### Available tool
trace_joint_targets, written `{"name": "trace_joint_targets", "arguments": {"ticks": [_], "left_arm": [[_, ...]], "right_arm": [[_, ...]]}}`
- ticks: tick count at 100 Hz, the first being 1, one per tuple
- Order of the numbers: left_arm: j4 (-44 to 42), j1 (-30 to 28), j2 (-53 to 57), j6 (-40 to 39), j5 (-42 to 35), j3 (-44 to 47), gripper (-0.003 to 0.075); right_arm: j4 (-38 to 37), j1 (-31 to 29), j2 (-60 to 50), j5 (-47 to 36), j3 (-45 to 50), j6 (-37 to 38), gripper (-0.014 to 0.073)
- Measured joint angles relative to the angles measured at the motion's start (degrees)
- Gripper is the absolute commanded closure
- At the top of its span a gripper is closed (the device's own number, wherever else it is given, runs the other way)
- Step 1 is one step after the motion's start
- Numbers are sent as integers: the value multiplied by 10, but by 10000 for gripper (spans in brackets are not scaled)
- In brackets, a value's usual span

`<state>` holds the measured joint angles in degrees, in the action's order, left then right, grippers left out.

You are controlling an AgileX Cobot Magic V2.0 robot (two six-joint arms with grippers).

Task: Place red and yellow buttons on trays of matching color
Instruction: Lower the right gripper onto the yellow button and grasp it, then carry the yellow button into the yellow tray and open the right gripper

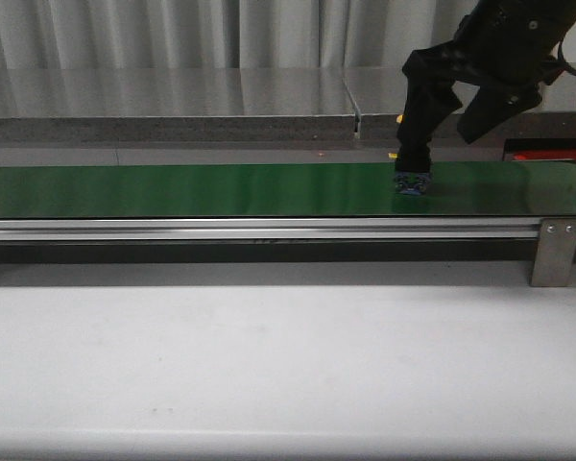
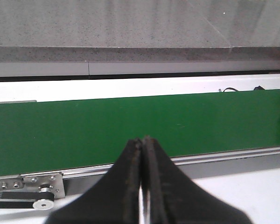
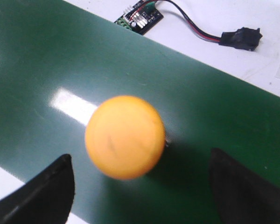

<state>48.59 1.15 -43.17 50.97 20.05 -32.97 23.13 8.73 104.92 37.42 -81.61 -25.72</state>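
Note:
A yellow button [image 3: 125,136] sits on the green conveyor belt [image 3: 46,70]. It lies between the two spread fingers [image 3: 46,191] of my right gripper [image 3: 140,186], and they do not touch it. In the front view the right gripper [image 1: 412,171] reaches down onto the belt [image 1: 173,189] at the right, over the button's dark blue base [image 1: 412,185]. My left gripper [image 2: 142,142] is shut and empty, above the near edge of the belt [image 2: 84,126]. It does not show in the front view. No red button is visible.
A red tray [image 1: 554,154] edge shows behind the belt at far right. A small circuit board [image 3: 139,17] with a cable and black connector [image 3: 240,37] lies beyond the belt. The conveyor's metal rail [image 1: 269,229] and end bracket [image 1: 557,252] face the white table [image 1: 269,365].

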Motion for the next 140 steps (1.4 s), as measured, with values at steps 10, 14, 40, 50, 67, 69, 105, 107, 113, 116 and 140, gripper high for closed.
{"name": "trace_joint_targets", "arguments": {"ticks": [10, 14, 40, 50, 67, 69, 105, 107, 113, 116, 140], "left_arm": [[0, 0, 0, 0, 0, 0, 739], [0, 0, 0, 0, 0, 0, 739], [0, 0, 0, 0, 0, 0, 739], [0, 0, 0, 0, 0, 0, 739], [0, 0, 0, 0, 0, 0, 739], [0, 0, 0, 0, 0, 0, 739], [0, 0, 0, 0, 0, 0, 739], [0, 0, 0, 0, 0, 0, 739], [0, 0, 0, 0, 0, 0, 739], [0, 0, 0, 0, 0, 0, 739], [0, 0, 0, 0, 0, 0, 739]], "right_arm": [[6, 0, 20, 2, -21, 0, 12], [7, 0, 27, 2, -28, 0, 32], [11, -1, 34, 23, -35, 12, 456], [13, -14, 34, 39, -37, 28, 461], [10, -49, 2, 89, -37, 37, 461], [9, -55, -6, 93, -37, 37, 461], [-2, -219, -192, 111, 41, 83, 461], [-3, -233, -200, 111, 52, 87, 461], [-8, -273, -220, 111, 83, 97, 461], [-10, -292, -230, 111, 102, 103, 461], [-17, -444, -284, 84, 198, 117, 461]]}}
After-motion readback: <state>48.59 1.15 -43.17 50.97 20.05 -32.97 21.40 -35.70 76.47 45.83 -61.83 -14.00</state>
